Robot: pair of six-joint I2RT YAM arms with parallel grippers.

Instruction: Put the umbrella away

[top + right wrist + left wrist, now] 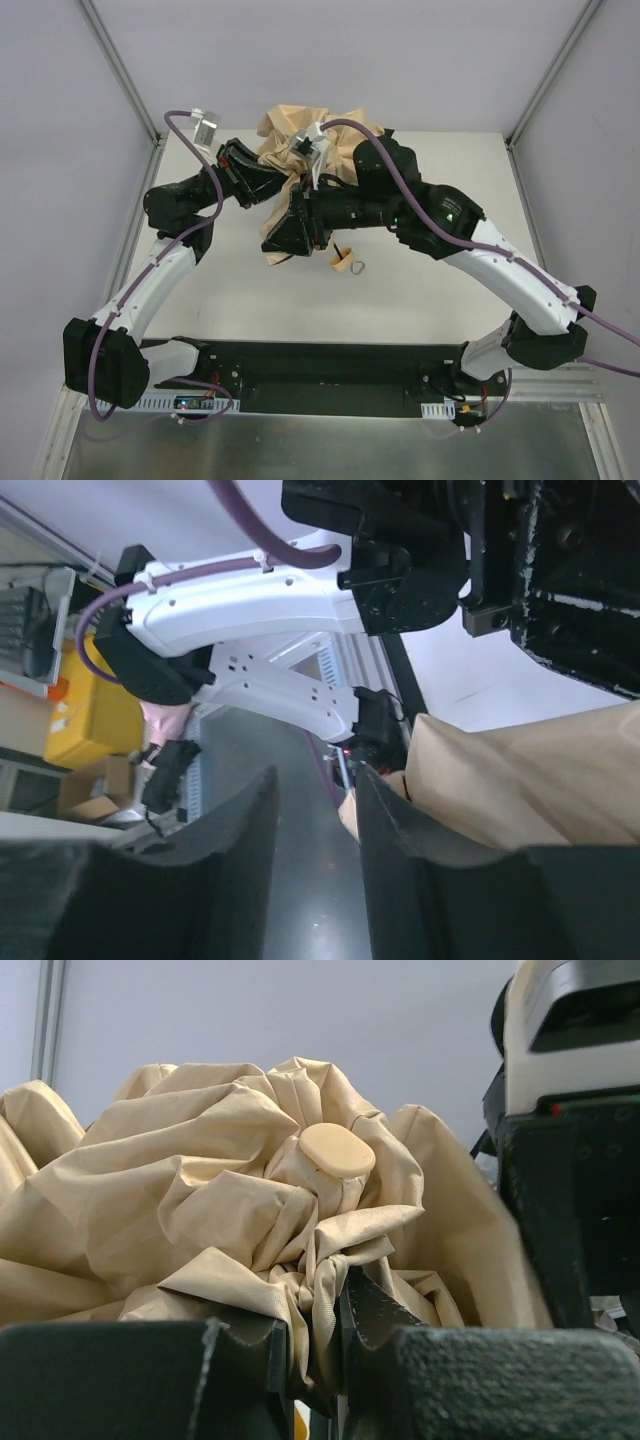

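One umbrella [285, 130] is hanging crumpled at 12 o'clock well above the worktop [420, 300], much of its beige canopy being hidden under the two arms. The right arm [440, 215] is crossing over its near side and covering whatever lies beneath. One small pale knob [342, 262] is showing at 6 o'clock of that arm's wrist, too small to make out well. The left gripper [318, 1350] is pinching a fold of canopy between nearly closed fingers, and one pale rounded cap [337, 1150] is sitting at its 12 o'clock. The right gripper [315, 830] is standing slightly parted and holding nothing, with beige fabric lying at its 3 o'clock.
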